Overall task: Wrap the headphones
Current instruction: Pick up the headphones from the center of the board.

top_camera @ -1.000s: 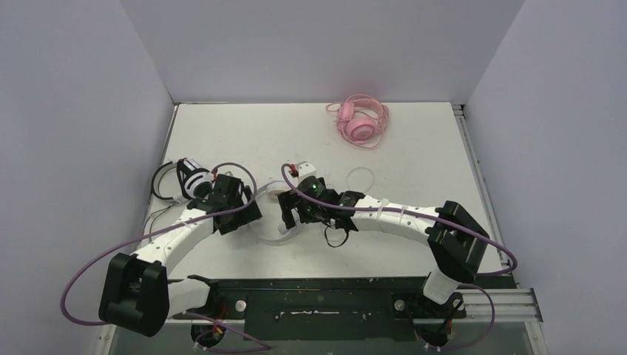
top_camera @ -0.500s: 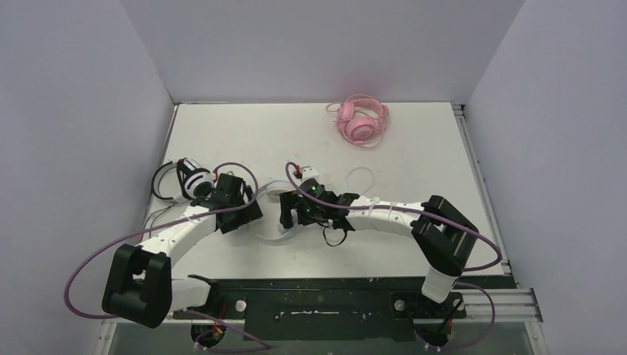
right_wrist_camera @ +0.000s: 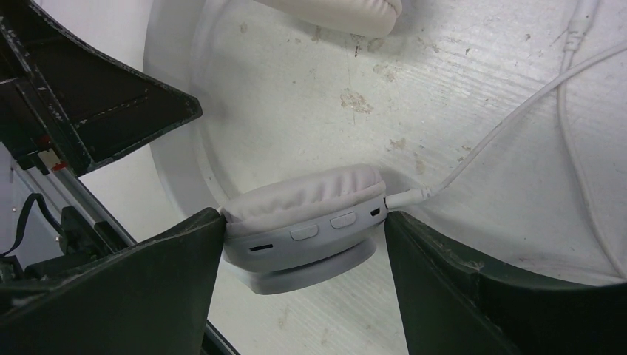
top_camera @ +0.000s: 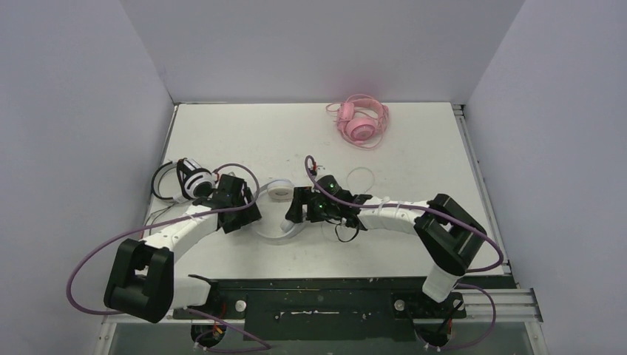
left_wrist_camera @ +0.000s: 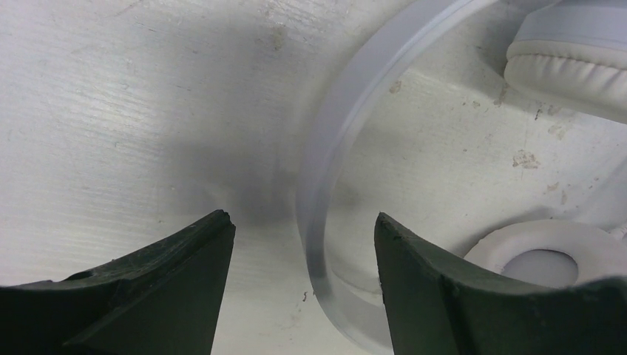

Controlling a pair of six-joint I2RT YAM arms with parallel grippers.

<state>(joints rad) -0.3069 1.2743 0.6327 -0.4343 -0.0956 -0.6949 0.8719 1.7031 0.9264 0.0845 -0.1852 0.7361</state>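
The all-white headphones [top_camera: 279, 191] lie at the table's middle, their band [top_camera: 275, 235] curving toward me. My left gripper [top_camera: 250, 216] is open, and its jaws stand on either side of the white band [left_wrist_camera: 325, 185] without touching it. My right gripper [top_camera: 293, 212] is shut on one white ear cup [right_wrist_camera: 310, 200], with a finger against each side. The white cable [right_wrist_camera: 503, 126] runs from that cup's plug. The black-and-white headphones [top_camera: 181, 181] lie at the left. The pink headphones [top_camera: 360, 122] lie at the far back with their cable coiled round them.
A loop of white cable [top_camera: 362, 177] lies on the table right of the right gripper. A thin black cable [top_camera: 155, 218] trails near the left edge. The arms' purple hoses [top_camera: 96, 259] arch over the near table. Walls close in on three sides.
The right gripper has moved down at the white headset. The second white ear cup now shows between the two grippers. The left arm has barely moved.
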